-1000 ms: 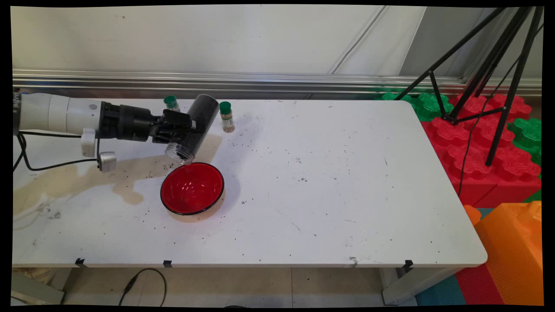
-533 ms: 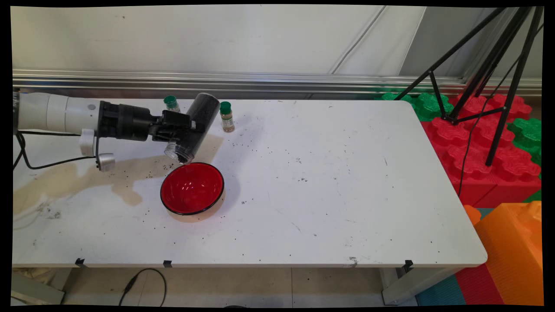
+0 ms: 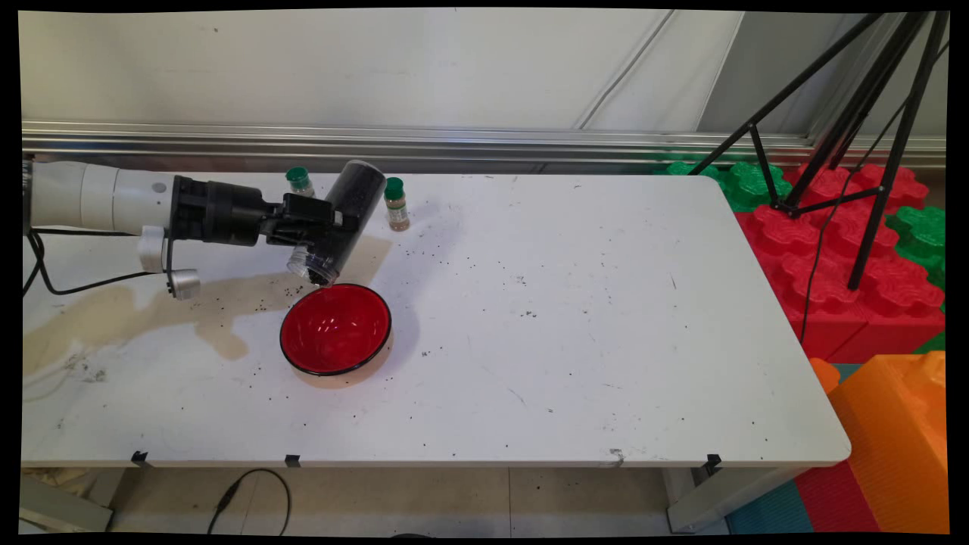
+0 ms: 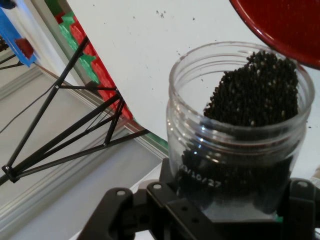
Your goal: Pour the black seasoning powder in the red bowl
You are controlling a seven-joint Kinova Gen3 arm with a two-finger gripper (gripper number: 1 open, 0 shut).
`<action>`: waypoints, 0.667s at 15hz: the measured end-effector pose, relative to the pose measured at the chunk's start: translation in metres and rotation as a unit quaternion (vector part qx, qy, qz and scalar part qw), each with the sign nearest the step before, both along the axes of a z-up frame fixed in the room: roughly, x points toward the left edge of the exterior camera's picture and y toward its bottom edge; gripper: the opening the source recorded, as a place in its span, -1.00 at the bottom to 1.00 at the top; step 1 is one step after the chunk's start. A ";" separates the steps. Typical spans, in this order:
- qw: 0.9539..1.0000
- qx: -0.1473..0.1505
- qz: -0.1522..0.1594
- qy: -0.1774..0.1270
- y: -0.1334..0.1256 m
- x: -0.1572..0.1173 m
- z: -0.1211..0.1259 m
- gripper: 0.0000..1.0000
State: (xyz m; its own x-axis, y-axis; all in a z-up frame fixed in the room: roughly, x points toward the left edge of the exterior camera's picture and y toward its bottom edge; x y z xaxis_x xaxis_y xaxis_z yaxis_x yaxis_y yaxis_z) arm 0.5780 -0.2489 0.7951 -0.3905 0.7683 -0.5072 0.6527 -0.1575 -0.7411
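- Tilting mouth-down over the table (image 3: 575,318), a clear plastic jar (image 3: 338,222) of small black seeds (image 4: 257,90) is held at its middle by the black gripper (image 3: 322,227).
- In the main view the jar's open mouth points down and toward the near side, and hangs just above the far rim of a red bowl (image 3: 335,329) with a black edge; jar and bowl do not appear to touch.
- In the hand view the seeds lie heaped against the jar's lower wall up to its threaded mouth, and a curved part of the red bowl shows at the upper right corner, past the mouth.
- Printed digits show on the jar's wall near the gripper.
- Loose black seeds (image 3: 266,300) lie scattered on the table, thickest to the left of the bowl and under the jar.
- The arm's brownish shadow (image 3: 155,314) spreads over the table's left part, reaching beneath the arm.
- Behind the jar, near the table's far edge, stand two small spice bottles with green caps: one (image 3: 300,181) is partly hidden by the gripper, the other (image 3: 396,203) is just right of the jar's raised base.
- A black tripod (image 3: 855,144) stands off the table's right end on red and green foam blocks (image 3: 833,257).
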 end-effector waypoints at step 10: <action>1.000 -0.016 -0.012 -0.011 0.002 -0.002 0.001 -1.00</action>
